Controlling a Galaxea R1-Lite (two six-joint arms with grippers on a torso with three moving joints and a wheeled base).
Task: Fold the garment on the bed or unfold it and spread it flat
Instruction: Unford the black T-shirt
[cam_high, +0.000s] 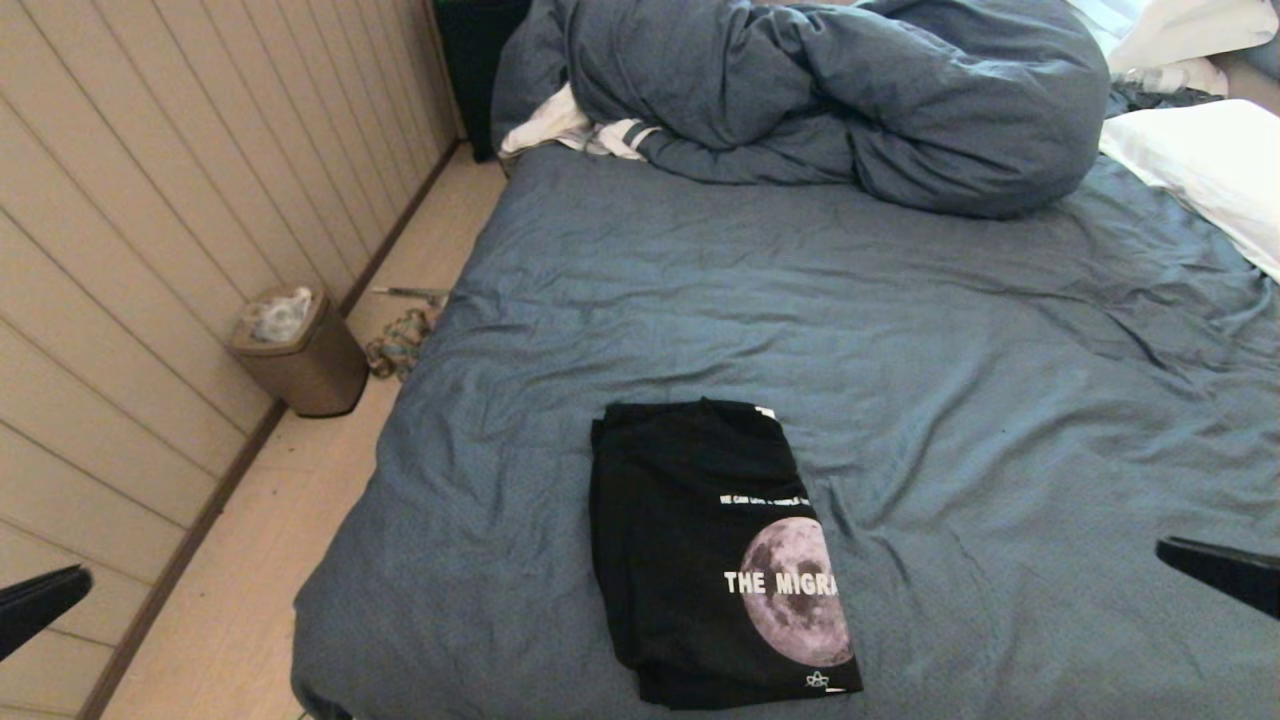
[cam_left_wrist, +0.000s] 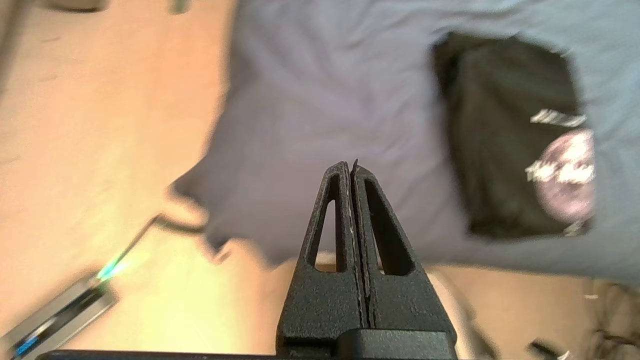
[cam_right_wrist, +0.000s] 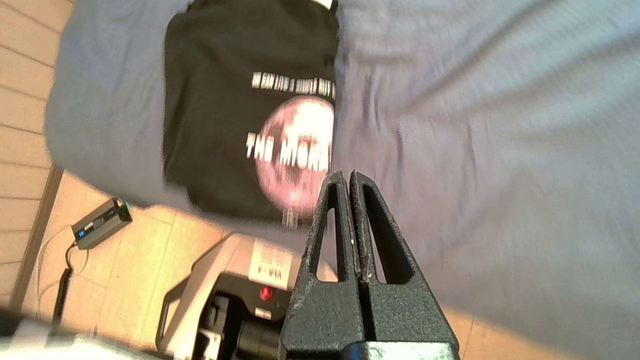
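A black T-shirt lies folded into a neat rectangle near the front edge of the bed, showing half a moon print and white lettering. It also shows in the left wrist view as the dark shirt and in the right wrist view as the shirt. My left gripper hangs off the bed's left side, above the floor, shut with nothing in it; its tip pokes into the head view. My right gripper is shut and empty too, held to the right of the shirt, its tip at the frame's edge.
A bunched blue-grey duvet fills the head of the bed, with a white-and-striped cloth beside it and white pillows at the right. A bin stands on the floor by the panelled wall. My own base is below the bed's front edge.
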